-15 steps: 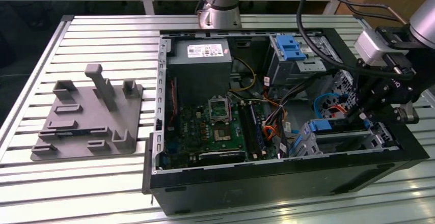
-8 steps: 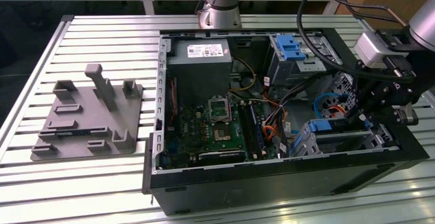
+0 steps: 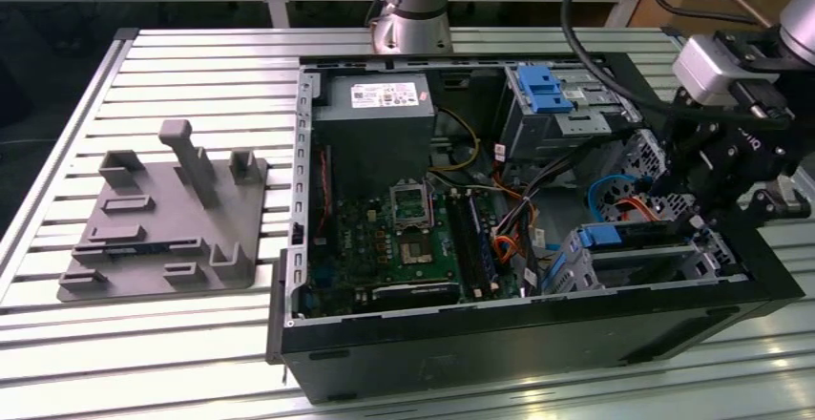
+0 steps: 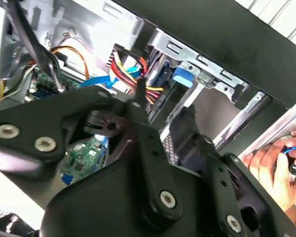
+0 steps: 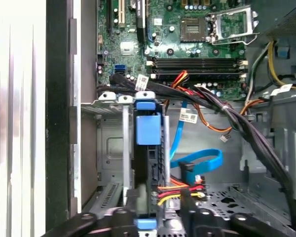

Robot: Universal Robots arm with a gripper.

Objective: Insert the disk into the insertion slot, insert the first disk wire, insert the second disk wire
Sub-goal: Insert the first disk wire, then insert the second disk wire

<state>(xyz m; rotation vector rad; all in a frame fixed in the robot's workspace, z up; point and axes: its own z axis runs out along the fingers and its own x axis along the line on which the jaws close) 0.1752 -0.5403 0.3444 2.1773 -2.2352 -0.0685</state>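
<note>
The disk point(image 3: 598, 239), in its bright blue carrier, stands on edge inside the insertion slot point(image 3: 643, 272), the low silver cage at the case's front corner on the exterior view's right. In the first wrist view the disk point(image 5: 148, 129) sits between the slot's metal walls point(image 5: 111, 148). My gripper point(image 3: 681, 196) hangs over the disk's cable end. It is open, with the fingertips point(image 4: 138, 96) apart on either side of that end point(image 5: 158, 200). A red, yellow and black wire bundle point(image 5: 180, 187) ends right beside the fingers. A blue flat cable point(image 5: 200, 163) lies loose next to it.
A taller cage with a blue latch point(image 3: 541, 91) stands behind the slot. The motherboard point(image 3: 395, 239) and power supply point(image 3: 376, 105) fill the case's other side. A thick black wire bundle point(image 5: 237, 118) crosses nearby. A grey fixture point(image 3: 166, 220) lies outside. A person's hand point(image 4: 278, 158) is beyond the case wall.
</note>
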